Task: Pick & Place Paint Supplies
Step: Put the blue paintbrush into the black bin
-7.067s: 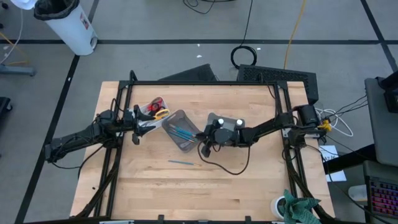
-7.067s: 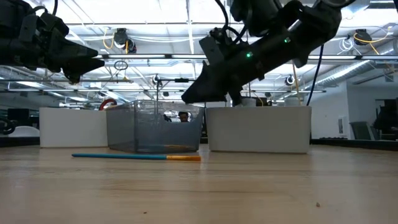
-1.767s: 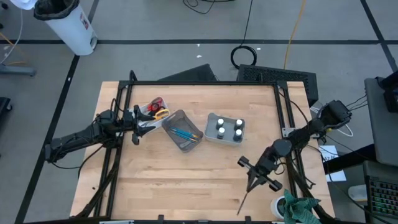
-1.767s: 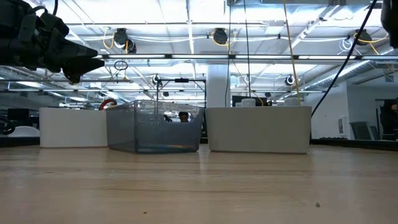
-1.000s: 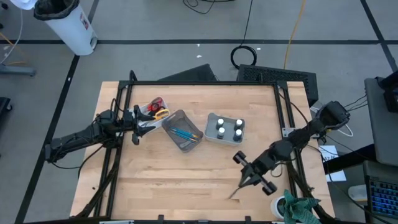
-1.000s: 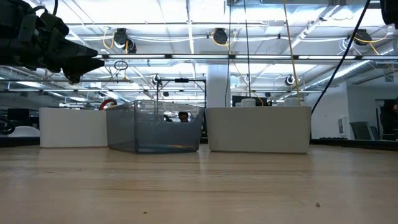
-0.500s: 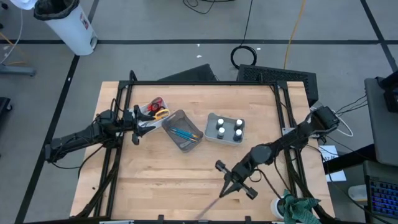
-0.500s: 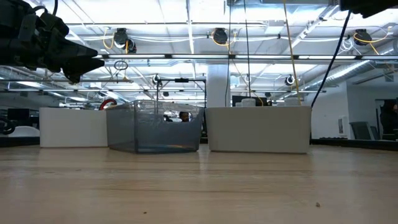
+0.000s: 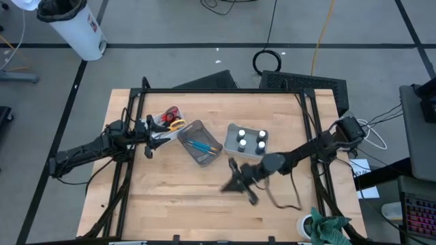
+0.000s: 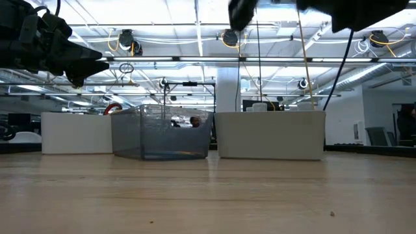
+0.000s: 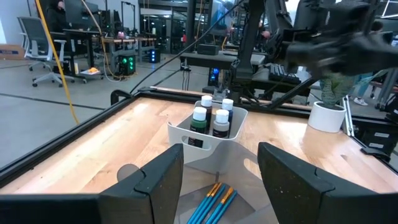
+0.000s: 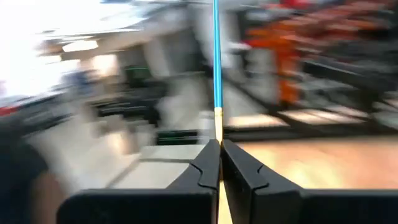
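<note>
Currently the right pincer (image 12: 219, 163) is closed on a thin teal paintbrush (image 12: 216, 62), its fingers pinching the orange end of the handle so that the teal shaft projects straight out beyond the tips. Seen from above, the right pincer (image 9: 237, 182) sits over the middle of the wooden surface (image 9: 170, 204), just near of the white bottle bin (image 9: 231, 133), with the right arm reaching in from the right edge, raised high and well extended; motion blur hides the brush in that view.

Handling judgement: the brush is very light, stiff along its length yet slender enough to pivot or slip between flat finger pads, so a hold nearer mid-handle would steady it better than one at the extreme end. Its bristle tip is the fragile part and should not be pressed against a bin wall.

The clear brush bin (image 9: 199, 143) lies to the left of the white bin and already contains several teal brushes (image 9: 199, 145). Four small dark bottles with white caps (image 11: 211, 117) stand upright inside the white bin. Scissors with red and yellow handles (image 9: 171, 118) rest in a further bin at far left.

The left pincer (image 11: 217, 171) waits with fingers spread apart and empty, held above the surface beside the scissors bin and facing the brush and bottle bins.
</note>
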`<action>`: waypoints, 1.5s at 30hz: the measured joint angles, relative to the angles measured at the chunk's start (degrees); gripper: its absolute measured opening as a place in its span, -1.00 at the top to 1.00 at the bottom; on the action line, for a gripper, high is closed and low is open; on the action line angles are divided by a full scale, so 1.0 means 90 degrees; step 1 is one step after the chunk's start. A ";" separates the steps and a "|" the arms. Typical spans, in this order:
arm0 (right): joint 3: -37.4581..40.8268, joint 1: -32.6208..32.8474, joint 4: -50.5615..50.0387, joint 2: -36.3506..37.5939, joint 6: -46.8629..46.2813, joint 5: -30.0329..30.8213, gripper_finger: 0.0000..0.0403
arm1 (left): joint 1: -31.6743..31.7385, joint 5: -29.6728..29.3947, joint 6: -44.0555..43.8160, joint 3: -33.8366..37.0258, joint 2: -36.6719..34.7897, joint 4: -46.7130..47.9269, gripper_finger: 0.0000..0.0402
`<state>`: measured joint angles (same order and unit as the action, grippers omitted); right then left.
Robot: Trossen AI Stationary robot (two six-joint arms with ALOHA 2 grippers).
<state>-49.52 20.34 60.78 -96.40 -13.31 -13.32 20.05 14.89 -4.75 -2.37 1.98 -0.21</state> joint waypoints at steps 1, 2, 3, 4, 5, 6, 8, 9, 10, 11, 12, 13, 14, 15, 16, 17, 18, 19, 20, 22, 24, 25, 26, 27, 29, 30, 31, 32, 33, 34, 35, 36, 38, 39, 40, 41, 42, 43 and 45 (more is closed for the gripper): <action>0.0000 -0.0091 -0.0158 0.0005 -0.0122 0.0424 1.00 | 0.0000 -0.0002 -0.0002 0.0000 0.0000 0.0002 -0.07; 0.0000 -0.0181 -0.0324 0.0007 -0.0260 0.0858 1.00 | 0.0000 -0.0001 -0.0001 0.0000 0.0000 0.0000 -0.07; 0.0000 -0.0270 -0.0489 0.0016 -0.0393 0.1249 1.00 | 0.0000 -0.0001 0.0000 0.0000 0.0000 0.0000 -0.07; -0.0018 -0.0366 -0.0684 0.0025 -0.0506 0.1611 1.00 | 0.0000 -0.0002 0.0000 0.0000 0.0000 0.0001 -0.07; -0.0085 -0.0457 -0.0994 0.0031 -0.0591 0.1942 1.00 | 0.0000 0.0000 -0.0002 0.0000 0.0000 0.0000 -0.07; -0.0168 -0.0548 -0.1336 0.0032 -0.0627 0.2233 1.00 | 0.0000 0.0000 -0.0002 0.0000 0.0000 0.0000 -0.07; -0.0387 -0.0707 -0.2336 0.0034 -0.0620 0.2741 1.00 | 0.0000 -0.0002 0.0000 0.0000 0.0000 0.0000 -0.07; -0.0520 -0.0777 -0.2857 0.0026 -0.0601 0.2981 1.00 | 0.0000 0.0000 0.0000 0.0000 0.0000 0.0000 -0.07; -0.0666 -0.0841 -0.3406 0.0022 -0.0582 0.3174 1.00 | 0.0000 0.0000 -0.0002 0.0000 -0.0002 0.0000 -0.07; -0.0804 -0.0899 -0.3872 0.0022 -0.0563 0.3348 1.00 | 0.0000 -0.0002 -0.0002 0.0000 0.0000 0.0000 -0.07; -0.0938 -0.0954 -0.4284 0.0026 -0.0544 0.3504 1.00 | 0.0000 -0.0001 0.0000 0.0000 0.0000 0.0002 -0.07; -0.1049 -0.1004 -0.4620 0.0029 -0.0535 0.3645 1.00 | 0.0000 0.0000 0.0000 0.0000 0.0000 0.0001 -0.07; -0.1126 -0.1042 -0.4892 0.0032 -0.0520 0.3780 1.00 | 0.0000 -0.0001 -0.0002 0.0000 0.0000 0.0000 -0.07; -0.1165 -0.1078 -0.5070 0.0033 -0.0518 0.3844 1.00 | 0.0000 -0.0002 -0.0002 0.0000 0.0000 0.0000 -0.07; -0.1188 -0.1123 -0.5203 0.0032 -0.0516 0.3841 1.00 | 0.0000 0.0000 0.0000 0.0000 0.0000 0.0000 -0.07; -0.1193 -0.1167 -0.5233 0.0028 -0.0516 0.3824 1.00 | 0.0000 0.0000 -0.0001 0.0000 0.0000 0.0000 -0.07; -0.1193 -0.1205 -0.5232 0.0027 -0.0523 0.3806 1.00 | 0.0000 0.0000 -0.0002 0.0000 0.0000 0.0000 -0.07; -0.1195 -0.1245 -0.5236 0.0027 -0.0545 0.3806 1.00 | 0.0000 -0.0002 -0.0002 0.0000 0.0000 0.0000 -0.07; -0.1202 -0.1289 -0.5257 0.0029 -0.0552 0.3808 1.00 | 0.0000 0.0000 0.0000 0.0000 0.0000 0.0000 -0.07; -0.1205 -0.1370 -0.5264 -0.0017 -0.0571 0.3808 1.00 | 0.0000 -0.0001 -0.0001 0.0000 -0.0001 0.0000 -0.07; -0.1201 -0.1422 -0.5319 -0.0054 -0.0613 0.3797 1.00 | 0.0000 0.0000 0.0000 0.0000 0.0000 0.0000 -0.07; -0.1200 -0.1438 -0.5321 -0.0056 -0.0614 0.3787 1.00 | 0.0000 0.0000 0.0000 0.0000 0.0000 0.0000 -0.07; -0.1200 -0.1441 -0.5297 -0.0054 -0.0614 0.3784 1.00 | 0.0000 0.0000 0.0000 0.0000 0.0000 0.0000 -0.07; -0.1200 -0.1440 -0.5278 -0.0044 -0.0613 0.3782 1.00 | 0.0000 -0.0002 0.0000 0.0000 0.0000 0.0000 -0.07; -0.1202 -0.1436 -0.5296 -0.0041 -0.0605 0.3788 1.00 | 0.0000 0.0000 0.0000 0.0000 0.0000 0.0000 -0.07; -0.1202 -0.1433 -0.5339 -0.0043 -0.0594 0.3786 1.00 | 0.0000 0.0000 -0.0002 0.0000 0.0000 0.0000 -0.07; -0.1202 -0.1433 -0.5385 -0.0045 -0.0587 0.3786 1.00 | 0.0000 0.0000 0.0000 0.0000 -0.0002 0.0000 -0.07; -0.1202 -0.1438 -0.5440 -0.0045 -0.0573 0.3790 1.00 | 0.0000 0.0000 0.0000 0.0000 0.0000 0.0000 -0.07; -0.1202 -0.1457 -0.5508 -0.0044 -0.0567 0.3794 1.00 | 0.0000 0.0000 0.0000 0.0000 0.0000 0.0000 -0.07; -0.1198 -0.1476 -0.5570 -0.0044 -0.0579 0.3793 1.00 | 0.0000 0.0000 0.0000 0.0000 0.0000 0.0000 -0.07; -0.1172 -0.1506 -0.5586 -0.0044 -0.0599 0.3793 1.00 | 0.0000 0.0000 0.0000 0.0000 0.0000 0.0000 -0.07; -0.1132 -0.1533 -0.5592 -0.0044 -0.0612 0.3794 1.00 | 0.0000 -0.0001 0.0000 0.0000 0.0000 0.0000 -0.07; -0.1076 -0.1577 -0.5552 -0.0044 -0.0637 0.3794 1.00 | 0.0000 0.0000 0.0000 0.0000 0.0000 0.0000 -0.07; -0.1063 -0.1600 -0.5537 -0.0044 -0.0672 0.3791 1.00 | 0.0000 0.0000 0.0000 0.0000 0.0000 0.0000 -0.07; -0.1051 -0.1608 -0.5502 -0.0044 -0.0698 0.3791 1.00 | 0.0000 -0.0001 0.0000 0.0000 0.0000 0.0000 -0.07; -0.1049 -0.1608 -0.5489 -0.0044 -0.0717 0.3791 1.00 | 0.0000 0.0000 0.0000 0.0000 0.0000 0.0000 -0.07; -0.1049 -0.1606 -0.5467 -0.0044 -0.0715 0.3787 1.00 | 0.0000 0.0000 0.0000 0.0000 0.0000 0.0000 -0.07; -0.1047 -0.1606 -0.5437 -0.0050 -0.0708 0.3781 1.00 | 0.0000 -0.0002 0.0000 0.0000 0.0000 0.0000 -0.07; -0.1063 -0.1619 -0.5262 -0.0191 -0.0681 0.3671 1.00 | 0.0000 0.0000 0.0000 0.0000 0.0000 0.0000 -0.07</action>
<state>-59.08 5.77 13.43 -98.12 -19.44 19.72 20.05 14.90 -4.75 -2.37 1.97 -0.21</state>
